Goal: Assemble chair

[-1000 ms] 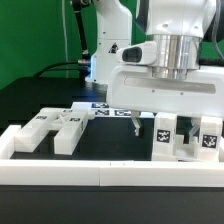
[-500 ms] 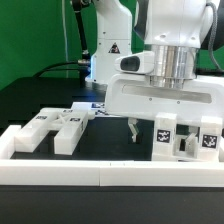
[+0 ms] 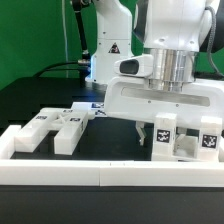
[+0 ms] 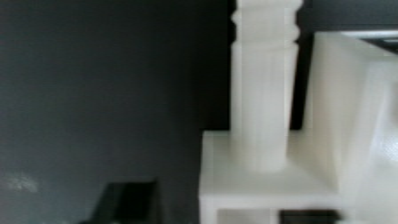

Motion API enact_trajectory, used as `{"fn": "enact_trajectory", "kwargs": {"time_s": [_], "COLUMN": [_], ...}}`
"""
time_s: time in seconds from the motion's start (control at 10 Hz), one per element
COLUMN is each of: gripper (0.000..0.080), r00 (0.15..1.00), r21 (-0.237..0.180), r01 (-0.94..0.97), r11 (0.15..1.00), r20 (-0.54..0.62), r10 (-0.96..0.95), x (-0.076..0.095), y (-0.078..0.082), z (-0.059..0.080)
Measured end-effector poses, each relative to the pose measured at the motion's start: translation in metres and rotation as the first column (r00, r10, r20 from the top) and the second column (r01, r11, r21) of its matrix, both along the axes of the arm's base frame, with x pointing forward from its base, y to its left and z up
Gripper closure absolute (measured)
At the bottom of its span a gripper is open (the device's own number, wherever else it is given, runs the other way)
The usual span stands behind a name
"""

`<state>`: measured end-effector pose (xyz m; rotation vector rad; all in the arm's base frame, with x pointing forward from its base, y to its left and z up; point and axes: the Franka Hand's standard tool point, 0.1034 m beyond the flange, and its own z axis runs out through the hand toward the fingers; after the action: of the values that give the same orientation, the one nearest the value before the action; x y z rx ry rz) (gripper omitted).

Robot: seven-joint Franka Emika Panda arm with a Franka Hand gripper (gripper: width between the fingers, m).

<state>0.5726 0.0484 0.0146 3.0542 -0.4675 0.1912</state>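
Chair pieces (image 3: pixel 200 142), white blocky plastic parts with black-and-white square tags, lie in two groups on the black counter (image 3: pixel 112 150). A long low white border rail (image 3: pixel 60 172) closes off the counter's near edge. The broad white body of the robot arm (image 3: pixel 165 98) hangs over the middle, so you see little of what lies under it.

The upright tagged cluster (image 3: pixel 185 140) stands toward the exterior view's right, close to the rail. The flat slotted slab group (image 3: pixel 58 128) lies well apart on the exterior view's left, with bare counter between the two.

In the wrist view a white slab (image 4: pixel 356 100) rises beside a white block (image 4: pixel 267 178). A slim white ridged post (image 4: pixel 263 90) is set in that block, its long axis running parallel to the slab's edge and close to it.

The pincer (image 3: pixel 144 131) is down at the upright cluster's left face. One pale grey finger (image 3: pixel 141 130) is just beside that face and the other is hidden. The jaws are partly open and closing, but you cannot tell whether they hold anything.

Judge the next move by the post's axis. The slab crowds one side, so your open room is toward the exterior view's left.
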Motion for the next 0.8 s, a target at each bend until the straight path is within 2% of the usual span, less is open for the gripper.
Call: {"fn": "enact_trajectory", "kwargs": {"time_s": [0.1,0.2,0.5,0.7,0.8], "gripper": [0.0672,0.076,0.076,0.0764,0.0764], "r00": [1.0,1.0,1.0,1.0,0.999], "r21": [0.0,-0.003,-0.002,0.01,0.02], "r01": [0.001,0.003,-0.005,-0.022,-0.034], "r11": [1.0,1.0,1.0,1.0,0.999], "r20": [0.0,-0.001,-0.003,-0.018,-0.028], "r10": [-0.001,-0.003,0.005,0.022,0.035], "x": [0.0,0.0,-0.001,-0.002,-0.003], "y": [0.0,-0.003,-0.003,-0.005,-0.006], "z": [0.0,0.0,0.002,0.019,0.033]}}
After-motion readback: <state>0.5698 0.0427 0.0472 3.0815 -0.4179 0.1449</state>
